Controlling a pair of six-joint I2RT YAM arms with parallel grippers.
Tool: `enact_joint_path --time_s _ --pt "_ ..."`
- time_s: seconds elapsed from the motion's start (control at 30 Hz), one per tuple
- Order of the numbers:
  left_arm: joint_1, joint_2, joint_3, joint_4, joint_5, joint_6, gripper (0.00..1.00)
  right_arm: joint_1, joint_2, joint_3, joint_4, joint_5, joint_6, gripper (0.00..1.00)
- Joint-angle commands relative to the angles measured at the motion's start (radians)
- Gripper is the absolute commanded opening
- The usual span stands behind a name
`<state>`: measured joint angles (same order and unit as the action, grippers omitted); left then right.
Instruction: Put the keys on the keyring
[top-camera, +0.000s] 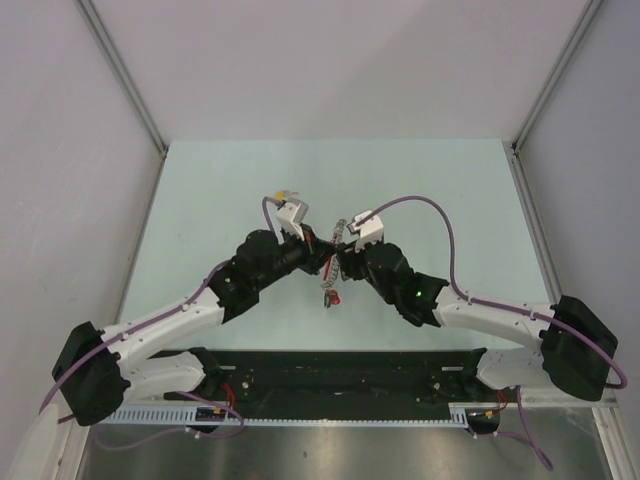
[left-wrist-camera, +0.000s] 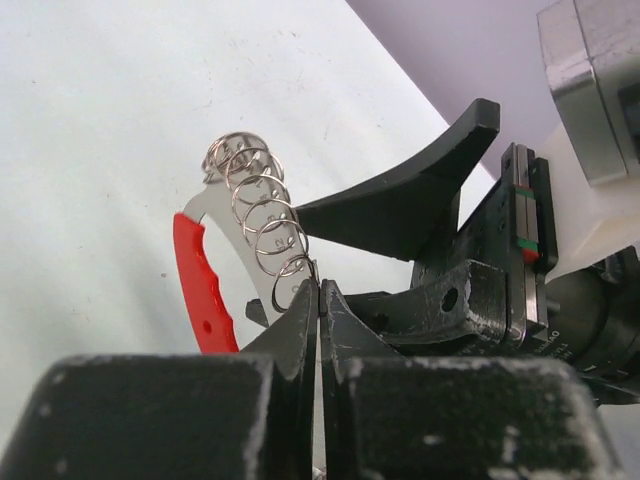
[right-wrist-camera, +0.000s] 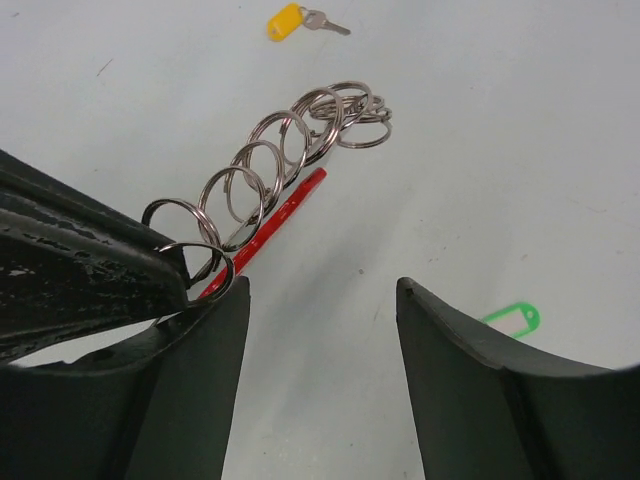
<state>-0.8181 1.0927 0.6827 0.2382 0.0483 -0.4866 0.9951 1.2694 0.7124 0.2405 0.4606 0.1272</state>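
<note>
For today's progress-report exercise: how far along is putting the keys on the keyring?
Done: one red-headed key is threaded. In hand: the left claw is shut on the keyring of linked silver metal rings with a red band; the right claw is open, empty. Left: the yellow-headed silver key and green-headed key lie on the table.

1 yellow-headed key (right-wrist-camera: 290, 20), 1 green-headed key (right-wrist-camera: 512, 320) with only its head showing, 1 red-headed key on the keyring, so 3 in all, on 1 desk (right-wrist-camera: 500, 120). 1 keyring (left-wrist-camera: 228, 240): 1 red band (left-wrist-camera: 200, 285) plus a chain of metal rings (right-wrist-camera: 345, 110), too overlapped to count. 2 pincers: left pincer (left-wrist-camera: 318, 290), right pincer (right-wrist-camera: 322, 295)
</note>
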Motion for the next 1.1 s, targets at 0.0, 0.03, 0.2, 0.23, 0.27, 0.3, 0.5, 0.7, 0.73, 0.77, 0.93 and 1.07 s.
enact_joint_path --time_s 0.0,0.03,0.2,0.23,0.27,0.3,0.5,0.7,0.73,0.77,0.93,1.07 --pt "0.011 -0.034 0.002 0.082 -0.001 0.019 0.0 -0.059 -0.039 0.039 -0.044 -0.062 0.023 0.65" --pt "0.025 -0.037 -0.015 0.088 0.031 0.022 0.0 -0.084 -0.048 0.038 -0.062 -0.089 0.023 0.66" --pt "0.144 -0.059 -0.072 0.125 0.179 0.071 0.0 -0.228 -0.125 0.013 -0.141 -0.275 0.026 0.66" --pt "0.161 -0.057 -0.089 0.137 0.211 0.077 0.0 -0.274 -0.133 0.009 -0.153 -0.324 0.038 0.66" --pt "0.193 -0.054 -0.094 0.16 0.282 0.083 0.0 -0.297 -0.14 0.006 -0.162 -0.353 0.037 0.66" --pt "0.207 -0.053 -0.1 0.171 0.312 0.094 0.0 -0.315 -0.146 0.001 -0.176 -0.381 0.031 0.66" --pt "0.301 -0.033 -0.114 0.25 0.602 0.175 0.0 -0.432 -0.159 -0.033 -0.216 -0.564 0.037 0.65" --pt "0.318 -0.01 -0.052 0.17 0.76 0.328 0.0 -0.48 -0.154 -0.056 -0.211 -0.669 0.014 0.63" --pt "0.318 -0.008 -0.049 0.161 0.772 0.339 0.0 -0.487 -0.153 -0.056 -0.21 -0.677 0.015 0.63" --pt "0.32 -0.008 -0.048 0.158 0.78 0.348 0.0 -0.492 -0.148 -0.057 -0.21 -0.681 0.02 0.63" --pt "0.321 -0.019 -0.012 0.06 0.766 0.454 0.0 -0.51 -0.12 -0.057 -0.234 -0.639 0.061 0.6" --pt "0.324 -0.039 0.008 -0.031 0.73 0.545 0.0 -0.532 -0.05 -0.057 -0.277 -0.622 0.1 0.57"
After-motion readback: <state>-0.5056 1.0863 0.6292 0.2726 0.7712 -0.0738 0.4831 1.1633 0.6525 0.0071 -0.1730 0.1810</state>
